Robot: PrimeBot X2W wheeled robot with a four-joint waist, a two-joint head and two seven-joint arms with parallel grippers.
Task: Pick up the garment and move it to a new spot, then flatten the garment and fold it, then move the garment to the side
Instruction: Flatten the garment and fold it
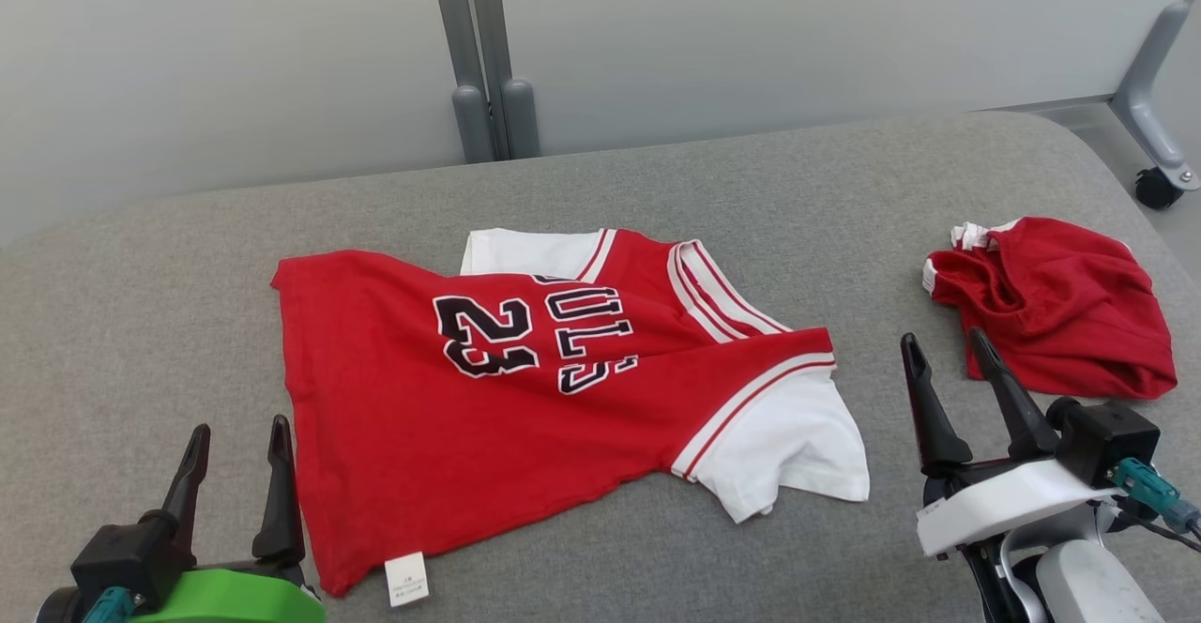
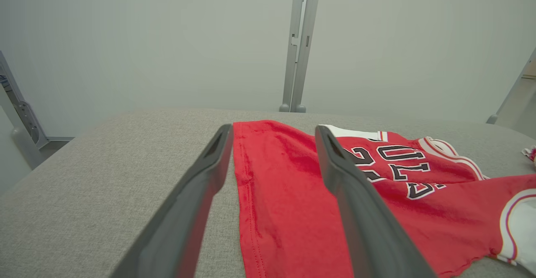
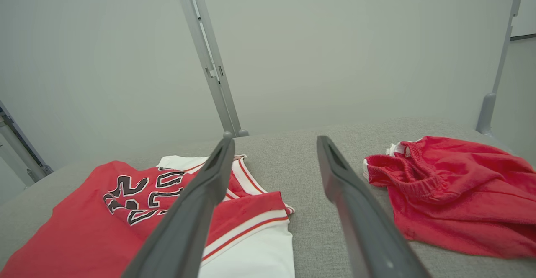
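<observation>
On the table (image 1: 169,257), one garment (image 1: 441,426), one bundle (image 1: 1065,318); left tool (image 1: 239,428), right tool (image 1: 943,338) both spread.

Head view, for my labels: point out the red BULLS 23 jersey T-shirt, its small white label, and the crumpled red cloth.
red jersey T-shirt (image 1: 394,435): head view, plain red body.
small white label (image 1: 406,579): head view, centre.
crumpled red cloth (image 1: 1070,323): head view, bunched middle.

Left gripper (image 1: 239,428) sits lower left of head frame, two dark fingers pointing up, spread wide, not gripping. Green wrist housing (image 1: 235,597) below it at bottom edge. Right gripper (image 1: 943,338) lower right, fingers up, leaning slightly left, spread wide, not gripping. White wrist housing (image 1: 1004,503) beneath; black block (image 1: 1102,435) with teal connector (image 1: 1149,487) on its right.
</observation>
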